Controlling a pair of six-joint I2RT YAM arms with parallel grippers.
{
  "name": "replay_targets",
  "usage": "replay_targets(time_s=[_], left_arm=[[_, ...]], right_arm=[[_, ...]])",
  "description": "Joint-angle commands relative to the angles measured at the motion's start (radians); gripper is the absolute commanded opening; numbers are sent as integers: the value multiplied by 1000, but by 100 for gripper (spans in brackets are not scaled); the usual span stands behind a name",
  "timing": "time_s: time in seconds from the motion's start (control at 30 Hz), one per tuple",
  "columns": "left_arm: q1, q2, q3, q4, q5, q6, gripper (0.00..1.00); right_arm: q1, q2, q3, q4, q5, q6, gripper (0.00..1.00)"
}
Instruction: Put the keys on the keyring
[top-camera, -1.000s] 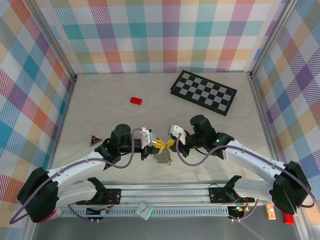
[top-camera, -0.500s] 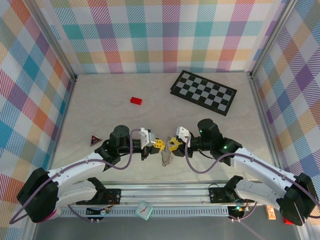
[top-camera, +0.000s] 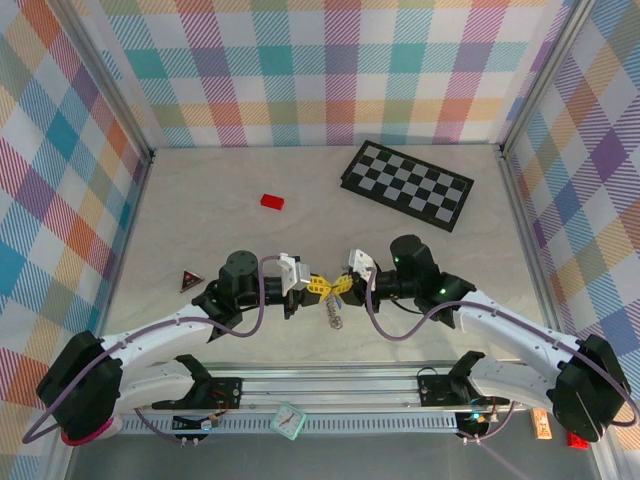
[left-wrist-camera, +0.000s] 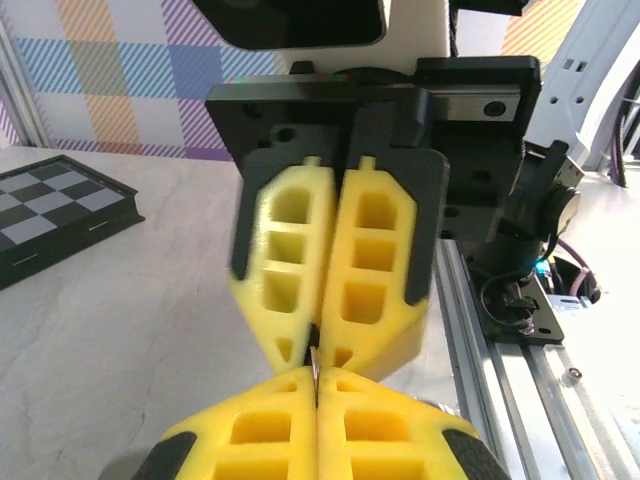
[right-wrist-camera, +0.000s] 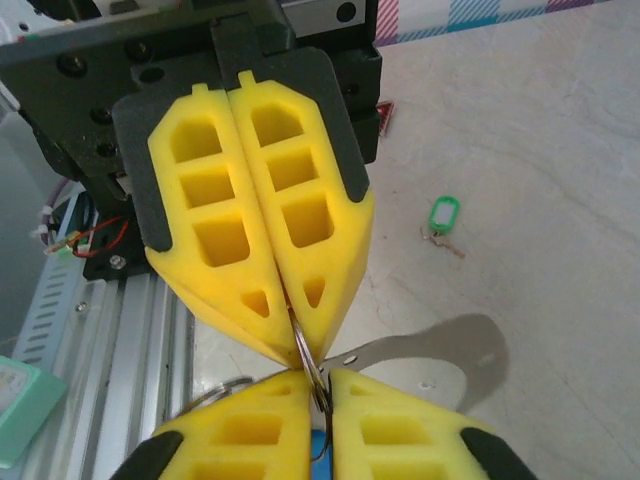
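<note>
The right gripper (top-camera: 343, 286) has swung back in since half a second ago, meeting its partner tip to tip. The left gripper (top-camera: 318, 288), fingers pressed together, pinches the dangling keyring (top-camera: 335, 316); the right nips the same wire. The mint-green key (right-wrist-camera: 443, 214) lies loose, well apart. Threading is apparently unstarted: the ring needs parting first.

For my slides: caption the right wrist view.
Left gripper and right gripper pinch the keyring tip to tip; green key lies on the table.

bright, even light with faint soft shadows; top view sharp, the far gripper's left finger slightly blurred
</note>
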Motion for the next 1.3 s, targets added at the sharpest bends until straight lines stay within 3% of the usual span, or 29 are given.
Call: replay_targets(time_s=[0.0,0.07,0.2,0.43,0.7,0.8,0.9,1.07,1.27], left_arm=[[-8,3,0,87,25,-27,0],[-8,-8,5,46,-19,-19,9],[-8,-32,48,-135,-67,62,18],[-9,-25,158,-422,-94,204,18],[-10,0,219,-489,-85,238,17],[-10,11,237,-516,-71,256,12],[-10,11,242,-529,-51,263,2],[-10,-29,184,-437,-39,221,0],[-9,-69,92,-251,10,127,0]], right_arm=[[1,9,15,45,-33,-4,0],[1,1,31,-8,-17,-38,0],[1,0,92,-166,7,-124,0],[20,69,240,-428,42,-266,0],[63,157,385,-604,85,-378,0],[68,163,404,-594,70,-378,0],[67,136,378,-526,41,-331,0],[20,49,247,-370,-5,-189,25],[2,-22,105,-233,8,-59,30]])
